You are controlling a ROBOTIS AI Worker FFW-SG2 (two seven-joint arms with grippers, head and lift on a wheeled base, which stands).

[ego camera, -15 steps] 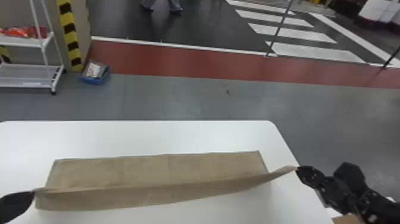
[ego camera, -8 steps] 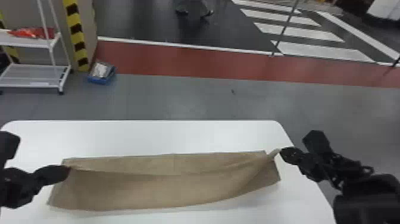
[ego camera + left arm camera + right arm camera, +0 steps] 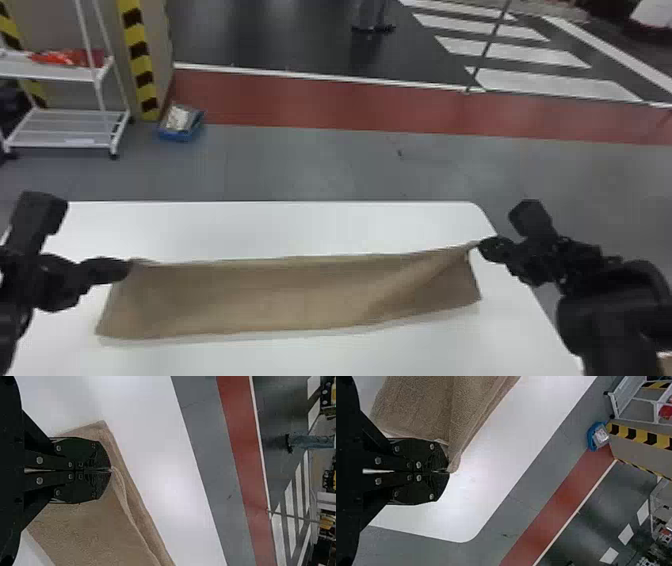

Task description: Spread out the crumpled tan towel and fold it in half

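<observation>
Head view: our left gripper (image 3: 124, 270) sits at eight o'clock, closed on one corner of the tan towel (image 3: 280, 295), which lies around six o'clock. Its long axis runs toward three o'clock, ending at our right gripper (image 3: 484, 245), pinched on another corner; neither arm is nearer, so we should probably lower both corners evenly.

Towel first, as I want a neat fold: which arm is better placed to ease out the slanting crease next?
Right, probably: the right gripper pinches the towel by a corner near that crease, while the left gripper holds the other end.
</observation>
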